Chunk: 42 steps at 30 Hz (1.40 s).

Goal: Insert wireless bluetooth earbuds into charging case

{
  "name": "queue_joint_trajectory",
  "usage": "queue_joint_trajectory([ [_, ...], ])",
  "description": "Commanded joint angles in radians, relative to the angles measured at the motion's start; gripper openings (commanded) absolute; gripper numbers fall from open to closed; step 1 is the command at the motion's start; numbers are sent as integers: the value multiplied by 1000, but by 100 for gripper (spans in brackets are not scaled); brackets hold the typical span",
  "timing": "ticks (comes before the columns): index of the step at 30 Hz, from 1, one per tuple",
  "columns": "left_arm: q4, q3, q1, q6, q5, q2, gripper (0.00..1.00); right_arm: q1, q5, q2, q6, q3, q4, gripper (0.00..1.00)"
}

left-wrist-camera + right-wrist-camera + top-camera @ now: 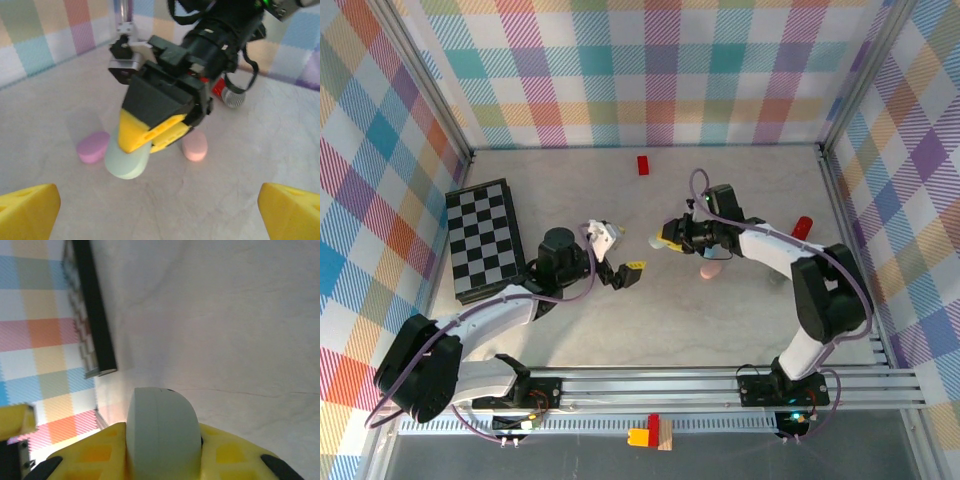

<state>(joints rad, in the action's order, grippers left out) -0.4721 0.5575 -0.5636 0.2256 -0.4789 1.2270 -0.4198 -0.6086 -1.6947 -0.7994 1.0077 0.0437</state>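
My right gripper (667, 240) is shut on a pale mint pebble-shaped charging case (126, 161), held a little above the table with its lid closed. In the right wrist view the case (161, 432) sits clamped between the yellow fingers (90, 455). A lilac case (93, 147) lies on the table just behind it, and a pink case to its right and nearer the front; the pink case (712, 270) is below the right wrist. My left gripper (628, 272) faces the mint case from the left, open, with its yellow fingertips (27, 210) wide apart and nothing between them. The tiny earbuds are out of view.
A black-and-white chessboard (485, 240) lies at the left, its edge (95, 315) seen in the right wrist view. A small red block (643, 165) sits near the back wall. A red and silver object (802, 228) lies under the right forearm. Plaid walls enclose the table.
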Motion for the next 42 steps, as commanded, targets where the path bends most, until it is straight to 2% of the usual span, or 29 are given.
queue_joint_trajectory([
  [1,80,-22,-16,39,8,-14,100,-2,25,-59,58,-7,20,25],
  [5,101,-24,-18,47,7,1,100,-2,20,-127,40,-20,-24,24],
  [12,89,-22,-18,41,24,13,100,-2,84,-172,52,-35,-16,25],
  [14,88,-13,-17,12,49,18,100,-1,109,-166,67,-30,12,30],
  [18,70,4,-18,-33,78,17,100,-2,159,-128,100,-18,70,50],
  [20,40,5,-18,-54,103,19,100,-2,185,-102,119,-14,94,56],
  [27,25,15,-18,-69,167,13,100,-2,274,10,193,4,200,63],
  [31,62,32,-18,-71,230,-32,100,1,400,95,264,15,271,69],
  [34,68,18,-18,-33,262,-62,100,13,510,162,337,17,301,79],
  [38,46,-5,-13,-28,417,-88,100,39,686,251,446,-7,274,84],
  [42,7,-55,10,-1,595,-146,100,84,836,339,583,-83,157,89],
])
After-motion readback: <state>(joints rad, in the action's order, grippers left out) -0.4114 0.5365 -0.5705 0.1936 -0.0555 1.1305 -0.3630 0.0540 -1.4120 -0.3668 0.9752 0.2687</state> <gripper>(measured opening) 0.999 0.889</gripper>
